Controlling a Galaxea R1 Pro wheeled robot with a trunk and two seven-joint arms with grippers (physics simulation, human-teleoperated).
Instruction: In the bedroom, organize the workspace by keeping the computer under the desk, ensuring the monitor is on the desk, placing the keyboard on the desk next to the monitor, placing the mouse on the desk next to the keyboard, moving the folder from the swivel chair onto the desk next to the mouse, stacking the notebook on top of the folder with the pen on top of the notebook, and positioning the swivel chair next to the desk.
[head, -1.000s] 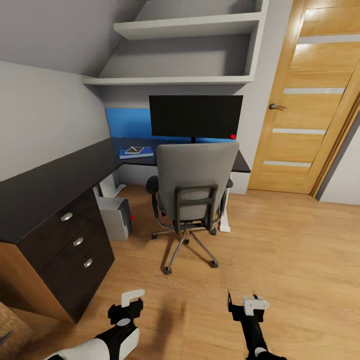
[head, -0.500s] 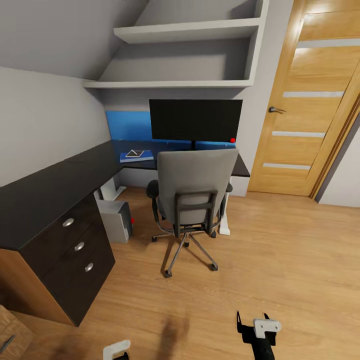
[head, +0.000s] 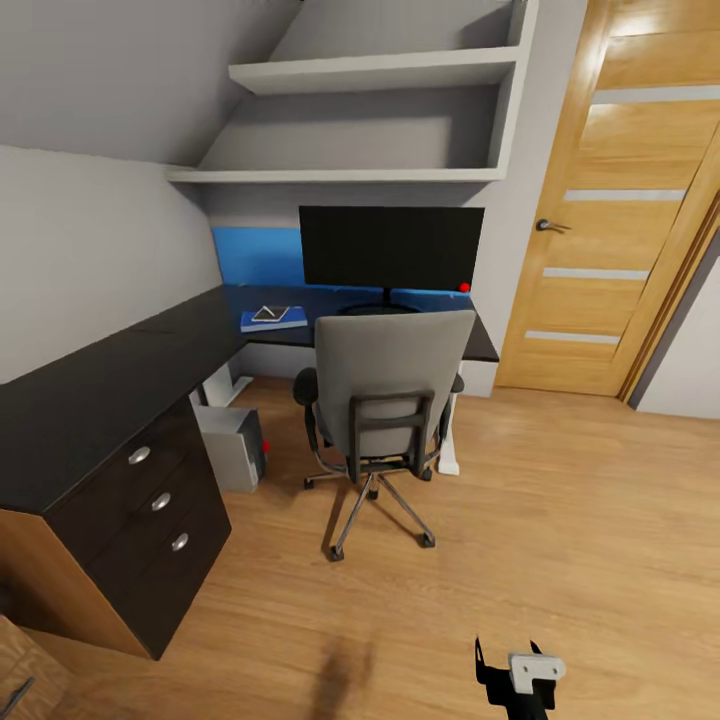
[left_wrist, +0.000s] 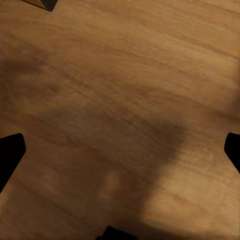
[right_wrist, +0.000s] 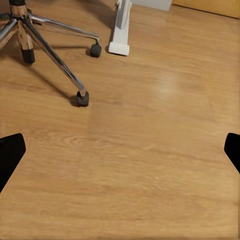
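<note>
The chair (head: 385, 400) sits at frame centre, tucked against the counter (head: 90, 390), with the folder (head: 273, 319) on the counter left of the monitor (head: 391, 247). Both end effectors (right_wrist: 120, 150) are spread wide, empty. Judged: final positioning; next, check chair placement.

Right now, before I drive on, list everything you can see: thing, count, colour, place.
monitor: 1, black, on desk's back section
desk: 1, L-shaped, black top
drawers: 3, black, silver knobs, desk's near end
folder: 1, blue, on desk left of monitor
notebook: 1, pale, on folder
swivel chair: 1, grey, facing desk
computer: 1, light grey, under desk
shelves: 2, white, above desk
door: 1, wooden, right wall
floor: wooden
left gripper: 1, black fingertips, open
right gripper: 1, black and white, open, over floor
</note>
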